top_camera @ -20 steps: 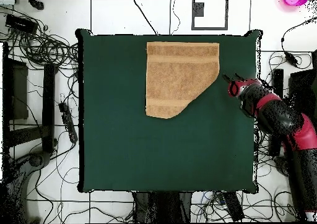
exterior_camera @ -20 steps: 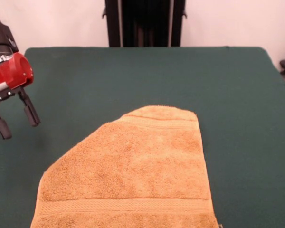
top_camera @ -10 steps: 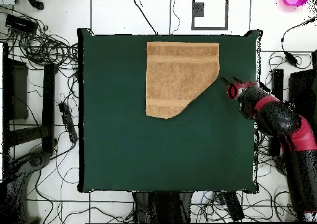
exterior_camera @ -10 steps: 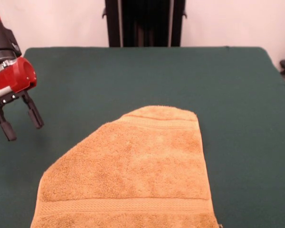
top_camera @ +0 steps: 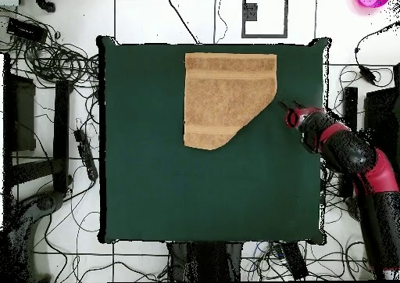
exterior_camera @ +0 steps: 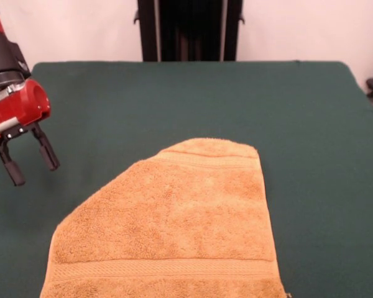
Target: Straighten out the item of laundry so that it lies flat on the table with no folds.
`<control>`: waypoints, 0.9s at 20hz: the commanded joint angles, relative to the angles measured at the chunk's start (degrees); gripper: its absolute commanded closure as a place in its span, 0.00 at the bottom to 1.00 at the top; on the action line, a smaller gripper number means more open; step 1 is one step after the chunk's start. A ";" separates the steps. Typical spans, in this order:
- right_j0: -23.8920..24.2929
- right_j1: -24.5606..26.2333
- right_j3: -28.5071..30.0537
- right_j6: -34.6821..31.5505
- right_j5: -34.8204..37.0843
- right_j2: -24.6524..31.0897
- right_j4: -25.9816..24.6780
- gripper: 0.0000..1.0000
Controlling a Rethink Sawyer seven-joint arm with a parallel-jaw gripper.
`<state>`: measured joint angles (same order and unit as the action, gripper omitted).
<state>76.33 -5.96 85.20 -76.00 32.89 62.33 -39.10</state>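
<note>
The golden-orange towel (exterior_camera: 174, 223) lies on the dark green table (exterior_camera: 193, 99) at the near edge of the front view, with one corner folded under so its left side runs as a slanted edge. In the overhead view the towel (top_camera: 225, 92) sits at the table's (top_camera: 195, 194) top middle, its lower right corner cut off by the fold. My gripper (exterior_camera: 32, 166) is open and empty, hanging above the table at the left of the towel, apart from it. It also shows in the overhead view (top_camera: 286, 109), just right of the slanted edge.
The robot's black pedestal (exterior_camera: 189, 30) stands behind the table's far edge. Cables and equipment (top_camera: 47, 139) lie on the floor around the table. My red and black arm (top_camera: 355, 159) reaches in over the table's right edge in the overhead view.
My gripper has moved a little toward the towel's slanted edge and slightly lower. The towel has not moved.
</note>
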 commanded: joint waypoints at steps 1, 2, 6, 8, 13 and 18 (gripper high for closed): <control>-2.89 7.18 1.67 2.60 -2.98 -5.05 -0.14 0.00; -2.24 8.15 2.19 3.40 -3.64 -4.33 -0.12 0.00; -0.71 10.73 3.28 5.23 -4.76 -2.87 0.05 0.00; -0.30 11.39 3.62 5.45 -5.05 -2.36 0.15 0.00; 1.01 14.49 3.83 7.06 -6.31 -1.22 -0.24 0.00; 1.30 15.43 3.84 6.47 -6.97 -0.89 -0.54 0.00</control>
<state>80.40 6.29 87.48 -76.00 27.26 62.44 -39.11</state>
